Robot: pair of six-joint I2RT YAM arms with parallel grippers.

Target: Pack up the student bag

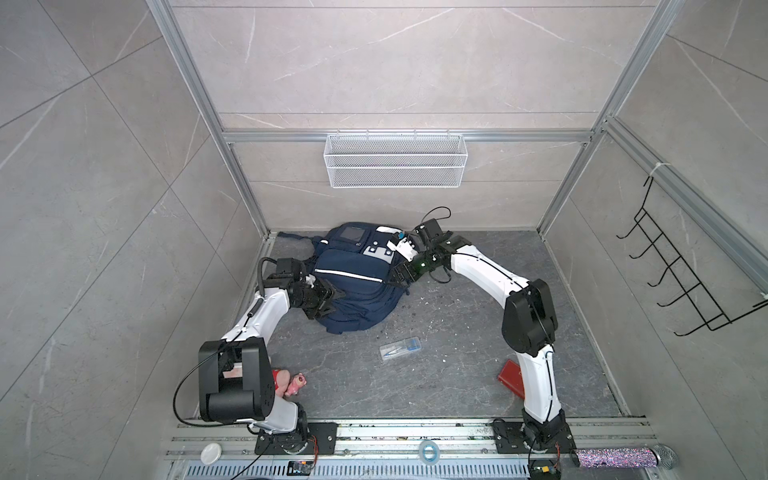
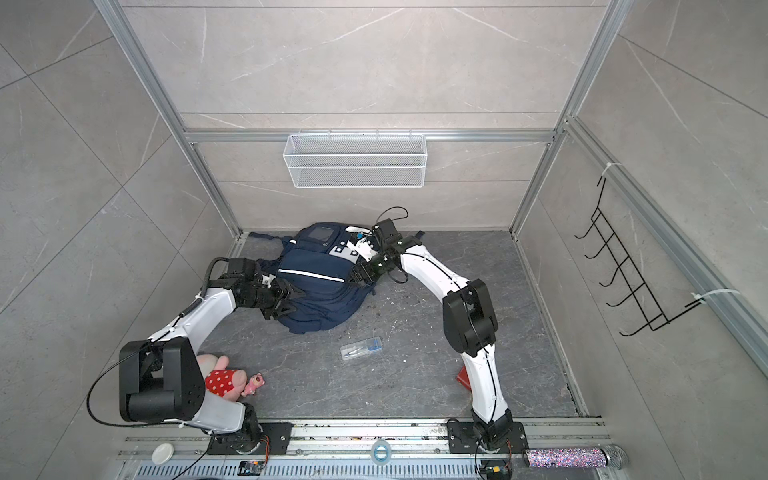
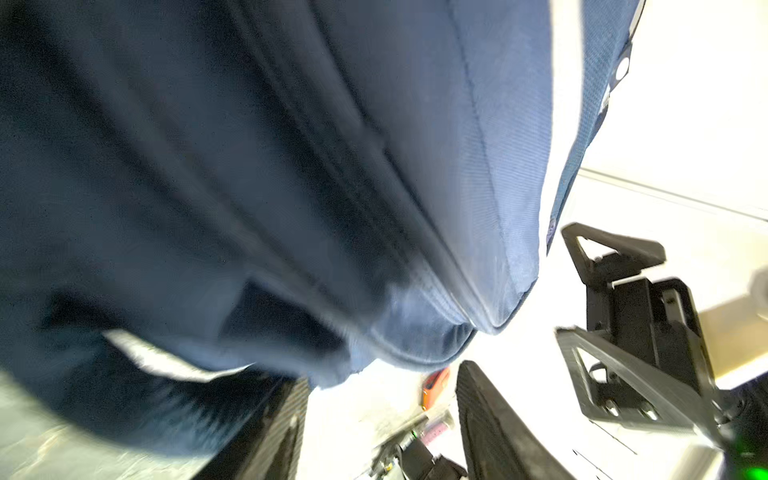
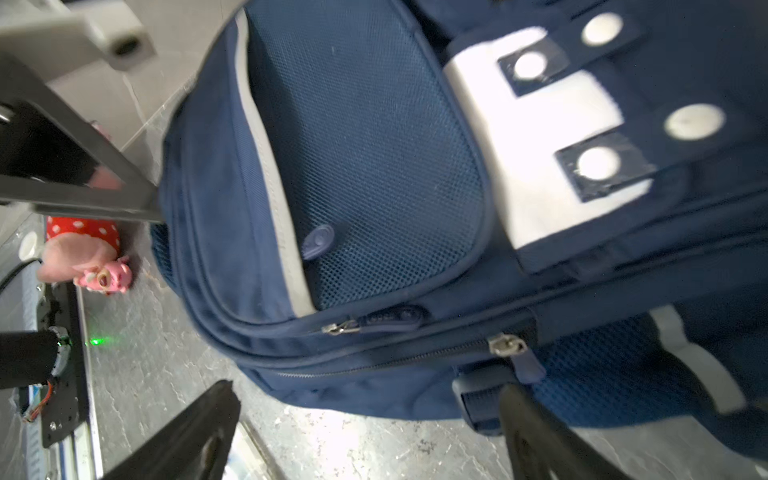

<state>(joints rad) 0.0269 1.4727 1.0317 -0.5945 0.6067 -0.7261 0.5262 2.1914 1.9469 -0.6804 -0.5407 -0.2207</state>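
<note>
While the student bag (image 1: 353, 286) lies slumped on the dark marbled table (image 1: 457, 332) near the back wall in both top views, front panel upward, an arm flanks it on each side. The left gripper (image 1: 328, 297) sits at the bag's left flank with its jaws spread and nothing caught between them. The right gripper (image 1: 397, 278) sits at the bag's right edge, just below the white patch pocket (image 1: 378, 253), with its jaws likewise parted. In front of the bag and apart from it lies a clear case (image 1: 400, 348) of pens. A pink plush toy (image 2: 232, 380) rests beside the left arm's base, and a red book (image 1: 510, 376) is half hidden behind the right arm. A white wire basket (image 1: 395, 162) hangs on the back wall. From the left wrist, blurred navy fabric of the student bag (image 3: 249, 166) fills most of the picture. It hangs over the left gripper (image 3: 384, 378), whose two fingers (image 3: 490, 424) stand apart and clamp nothing. The right gripper shows beyond the bag's corner, its jaws also spread. From the right wrist, the student bag (image 4: 374, 166) shows its mesh front pocket, closed zips and white patch with dots. The two dark fingers (image 4: 187, 432) of the right gripper (image 4: 370, 390) stand wide apart by the bag's edge, one overlapping a strap; they hold nothing. The plush toy (image 4: 89, 257) lies on the table beyond.
</note>
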